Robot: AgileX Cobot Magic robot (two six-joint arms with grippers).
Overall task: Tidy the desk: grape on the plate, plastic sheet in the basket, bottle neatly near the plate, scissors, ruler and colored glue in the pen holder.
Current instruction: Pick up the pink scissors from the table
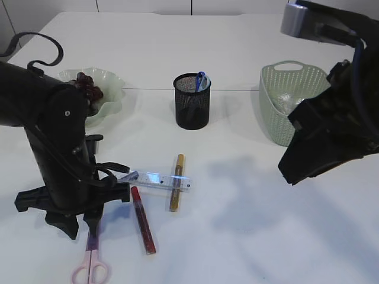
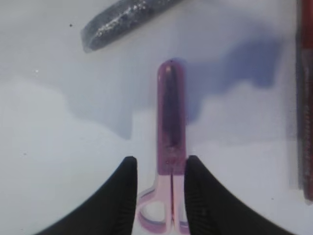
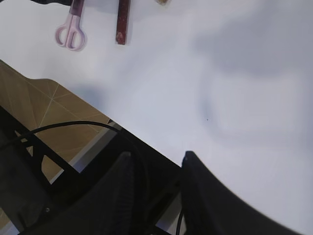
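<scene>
Pink scissors with a purple blade cover (image 2: 171,137) lie flat on the white table at front left (image 1: 90,260). My left gripper (image 2: 159,164) is down over them, open, with one finger on each side just above the handles (image 1: 83,229). The clear ruler (image 1: 157,179) lies across a gold glue stick (image 1: 176,182), with a red one (image 1: 143,220) beside it and a grey glitter one (image 2: 127,19) nearby. Grapes (image 1: 89,89) sit on the green plate (image 1: 112,80). My right gripper (image 3: 156,159) hangs open and empty over the table's front edge. The bottle is out of view.
The black mesh pen holder (image 1: 192,100) stands at centre back with a blue item in it. The green basket (image 1: 272,112) at back right holds crumpled plastic sheet (image 1: 287,102). My right arm (image 1: 331,136) hovers in front of the basket.
</scene>
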